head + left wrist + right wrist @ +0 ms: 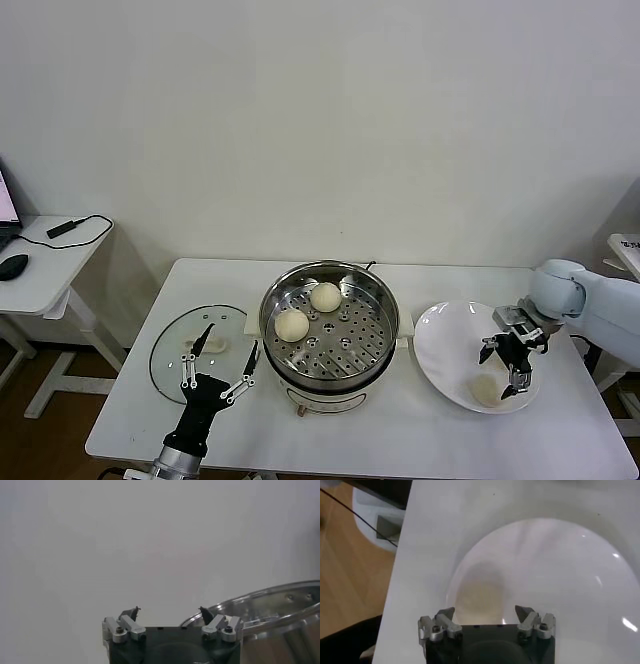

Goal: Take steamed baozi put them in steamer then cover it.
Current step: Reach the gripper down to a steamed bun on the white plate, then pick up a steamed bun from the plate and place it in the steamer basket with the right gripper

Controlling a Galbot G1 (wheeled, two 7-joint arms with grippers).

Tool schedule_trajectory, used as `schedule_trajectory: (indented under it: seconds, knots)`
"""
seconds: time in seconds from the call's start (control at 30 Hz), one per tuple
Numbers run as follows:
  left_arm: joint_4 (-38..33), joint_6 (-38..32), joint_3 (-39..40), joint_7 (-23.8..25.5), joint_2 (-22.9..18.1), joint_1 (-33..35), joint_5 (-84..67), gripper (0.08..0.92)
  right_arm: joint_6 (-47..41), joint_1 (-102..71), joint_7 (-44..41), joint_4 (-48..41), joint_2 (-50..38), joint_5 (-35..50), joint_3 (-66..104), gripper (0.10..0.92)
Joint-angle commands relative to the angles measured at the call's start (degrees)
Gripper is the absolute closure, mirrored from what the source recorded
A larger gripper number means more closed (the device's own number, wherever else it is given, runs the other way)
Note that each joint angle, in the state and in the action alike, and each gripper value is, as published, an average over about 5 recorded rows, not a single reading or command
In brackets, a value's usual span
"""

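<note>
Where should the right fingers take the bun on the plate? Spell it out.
Grip the baozi across its rounded sides, coming straight down from above. It lies low on the plate, leaving no room beneath, and the open right gripper already hangs above it.

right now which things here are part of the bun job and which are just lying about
Job: steamer; two baozi in it; one baozi on the plate; lid on the table; right gripper, open over the plate; left gripper, open by the lid.

Lying about: side desk, mouse, cable.
</note>
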Motion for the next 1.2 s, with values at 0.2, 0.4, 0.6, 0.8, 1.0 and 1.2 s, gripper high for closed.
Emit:
schedule_trajectory:
  seconds: [0.2, 0.4, 0.6, 0.8, 1.0, 1.2]
  knots:
    - [0.2, -0.29, -0.14, -0.02, 0.15, 0.16, 0.32, 0.177, -0.18, -4.8, 0.92, -2.4, 1.08, -1.3, 2.63, 0.204]
    - [0.15, -0.29, -0.31, -0.05, 0.29, 0.12, 0.4, 0.177, -0.08, -5.08, 1.11, -2.78, 1.37, -1.63, 2.96, 0.275]
    - [0.23, -0.33, -0.49, -0.08, 0.55, 0.02, 0.36, 0.177, 0.07, -2.35, 0.85, -1.86, 0.97, -0.82, 2.5, 0.347]
    - [-0.11, -0.13, -0.27, -0.09, 0.7, -0.13, 0.27, 0.177, 2.35, 9.56, -2.03, 1.27, 0.83, 1.18, -1.2, 0.379]
    - [-0.07, -0.09, 0.33, -0.08, 0.89, -0.43, 0.29, 0.177, 9.43, 31.78, -2.36, 4.98, 7.09, 7.57, -14.13, 0.381]
    - [-0.33, -0.12, 0.61, -0.09, 0.81, -0.46, 0.3, 0.177, 18.84, 40.1, 0.58, 8.49, 15.9, 10.88, -16.07, 0.383]
